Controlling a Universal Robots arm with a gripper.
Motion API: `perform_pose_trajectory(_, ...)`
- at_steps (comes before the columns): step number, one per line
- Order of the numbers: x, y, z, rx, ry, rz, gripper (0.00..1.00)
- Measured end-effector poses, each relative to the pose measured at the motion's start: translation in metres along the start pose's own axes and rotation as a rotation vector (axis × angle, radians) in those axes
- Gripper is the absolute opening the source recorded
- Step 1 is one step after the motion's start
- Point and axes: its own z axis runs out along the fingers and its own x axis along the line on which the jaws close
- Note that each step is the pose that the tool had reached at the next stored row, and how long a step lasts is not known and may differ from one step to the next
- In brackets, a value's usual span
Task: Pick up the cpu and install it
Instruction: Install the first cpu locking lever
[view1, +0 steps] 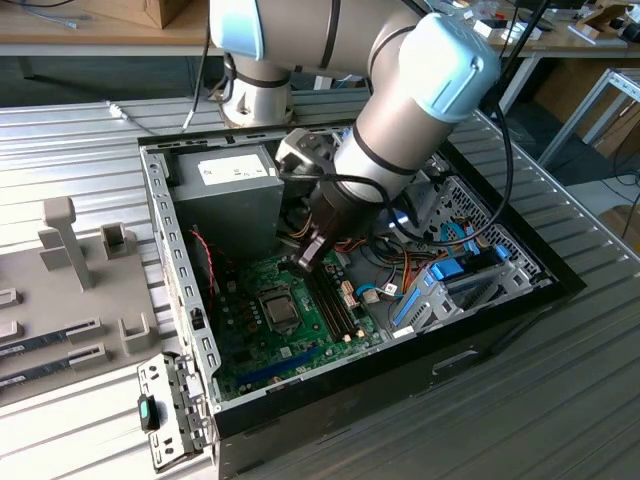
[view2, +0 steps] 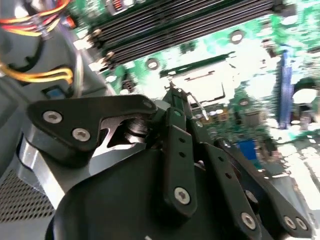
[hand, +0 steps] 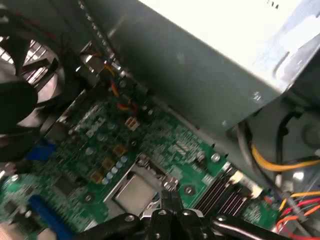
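The cpu (view1: 281, 311) is a small silver-grey square lying flat in the socket on the green motherboard (view1: 245, 340), inside the open computer case (view1: 480, 345). In the first wrist view the cpu (hand: 134, 190) sits just beside my fingertips. My gripper (view1: 308, 258) hangs a little above the board, between the socket and the dark memory slots (view1: 335, 300). Its thin black fingers (hand: 161, 200) are pressed together, shut, with nothing visible between them. In the second wrist view the gripper (view2: 176, 95) points at the bright socket frame (view2: 200, 82).
The grey power-supply box (view1: 228, 190) stands close behind the gripper. Coloured cables (view1: 420, 270) and a blue drive bracket (view1: 440, 285) fill the case toward the exterior view's right. A case fan (hand: 20, 100) borders the board. A grey fixture tray (view1: 70, 260) lies outside the case.
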Motion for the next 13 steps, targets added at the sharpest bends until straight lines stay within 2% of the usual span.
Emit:
perform_pose_trajectory(1, -0.0001, -0.0004, 0.0012, 0.0118, 0.0093, 0.003, 0.11)
perform_pose_trajectory(8, 0.0019, -0.0067, 0.0119, 0.0128, 0.0109, 0.004, 0.11)
perform_pose_trajectory(13, 0.0055, -0.0129, 0.0165, 0.0133, 0.0118, 0.004, 0.11)
